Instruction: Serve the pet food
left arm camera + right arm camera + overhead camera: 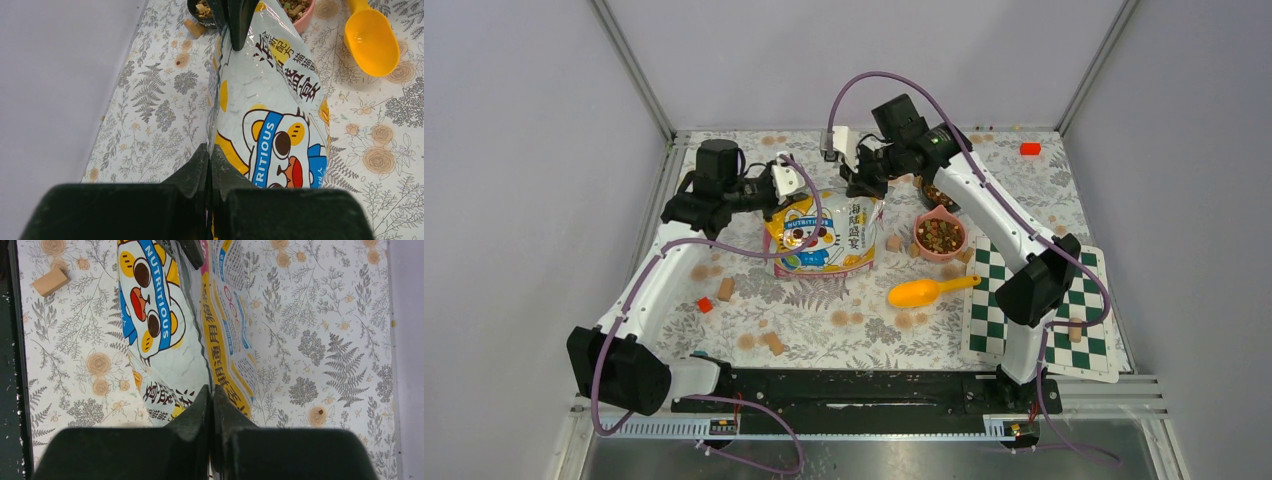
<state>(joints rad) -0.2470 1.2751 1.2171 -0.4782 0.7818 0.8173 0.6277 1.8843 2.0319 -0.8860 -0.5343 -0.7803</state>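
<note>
Pet food sits in the pink bowl, just right of the bag: tiny pellets, brown, reddish and tan all mixed. The left wrist view catches only a sliver of that bowl, cut off at the top edge. Behind it there's a dark bowl, mostly hidden under the right arm, its contents hard to read. Left gripper is pinched tight on the bag's top edge, and right gripper is clamped on the same edge at the far corner. The bag's mouth can't be made out.
</note>
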